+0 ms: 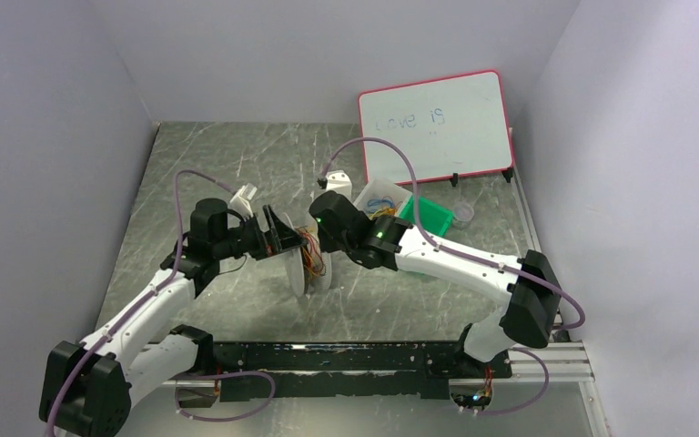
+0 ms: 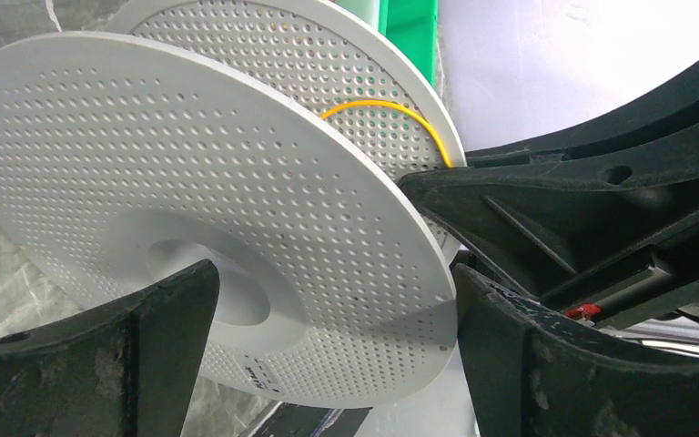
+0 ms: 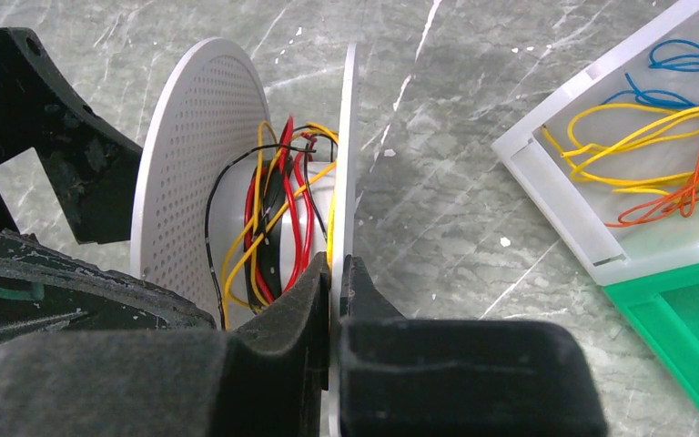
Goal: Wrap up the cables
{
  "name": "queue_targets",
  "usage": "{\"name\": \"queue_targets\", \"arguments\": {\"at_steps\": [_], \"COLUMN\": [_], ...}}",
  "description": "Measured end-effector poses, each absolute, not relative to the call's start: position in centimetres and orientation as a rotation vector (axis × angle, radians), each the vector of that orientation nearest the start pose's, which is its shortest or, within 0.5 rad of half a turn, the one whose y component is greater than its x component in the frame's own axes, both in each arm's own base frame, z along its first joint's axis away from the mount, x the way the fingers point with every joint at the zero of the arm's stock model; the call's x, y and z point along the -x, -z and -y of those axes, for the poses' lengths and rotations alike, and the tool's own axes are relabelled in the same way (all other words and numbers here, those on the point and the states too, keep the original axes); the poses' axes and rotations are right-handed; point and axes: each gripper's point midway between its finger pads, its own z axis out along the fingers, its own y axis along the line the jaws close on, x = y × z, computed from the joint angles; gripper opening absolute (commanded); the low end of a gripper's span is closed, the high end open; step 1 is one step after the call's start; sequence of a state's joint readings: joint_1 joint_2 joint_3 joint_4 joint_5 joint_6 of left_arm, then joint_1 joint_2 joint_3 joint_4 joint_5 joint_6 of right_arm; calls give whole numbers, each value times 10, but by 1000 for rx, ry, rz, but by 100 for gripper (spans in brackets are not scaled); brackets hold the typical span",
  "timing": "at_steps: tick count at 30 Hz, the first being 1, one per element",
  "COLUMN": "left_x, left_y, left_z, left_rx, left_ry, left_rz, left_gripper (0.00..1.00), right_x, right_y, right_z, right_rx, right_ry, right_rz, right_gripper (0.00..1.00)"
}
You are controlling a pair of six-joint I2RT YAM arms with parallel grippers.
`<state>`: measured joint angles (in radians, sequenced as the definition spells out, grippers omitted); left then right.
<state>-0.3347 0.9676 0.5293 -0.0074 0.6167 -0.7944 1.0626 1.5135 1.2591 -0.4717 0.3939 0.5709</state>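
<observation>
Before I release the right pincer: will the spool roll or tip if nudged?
Probably rolls: the spool stands on edge on round flanges. Likely tips easily too, since those look thin and close together. Loosely wound wires could shift.

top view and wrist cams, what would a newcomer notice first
A white spool, upright at the scene's centre, carries red, yellow and black cables on its core. The right gripper pinches one flange's rim; the left gripper gapes open beside the other. A pink-framed whiteboard leans at the back right.

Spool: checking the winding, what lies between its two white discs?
Red, yellow and black wires wound round the hub of the spool; the right wrist view shows it.
</observation>
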Motion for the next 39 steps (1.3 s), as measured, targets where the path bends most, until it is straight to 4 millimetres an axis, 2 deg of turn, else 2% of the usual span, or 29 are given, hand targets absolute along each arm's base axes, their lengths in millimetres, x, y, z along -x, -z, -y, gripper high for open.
{"name": "queue_targets", "arguments": {"at_steps": [8,14,21,28,39], "left_x": [-228,-238,-246,-248,-244], "left_y": [-173,-202,-226,-215,-203], "left_z": [206,198,183,167,161], "left_rx": [89,85,76,71,19], "left_ry": [1244,1160,1017,884,818], "left_rz": [-2199,-2156,-2136,-2177,-2219], "left_gripper": [100,100,100,100,100], "right_x": [-245,-253,-255,-258,-266], "right_y": [-186,-206,-210,-206,-195], "right_z": [-337,-332,-323,-305,-303], "right_rx": [349,322,277,167,94], "right_ry": [-389,-346,-294,-208,-138], "right_rz": [-2231,-2194,-2195,-2206,-2209], "right_gripper": [0,0,0,0,0]}}
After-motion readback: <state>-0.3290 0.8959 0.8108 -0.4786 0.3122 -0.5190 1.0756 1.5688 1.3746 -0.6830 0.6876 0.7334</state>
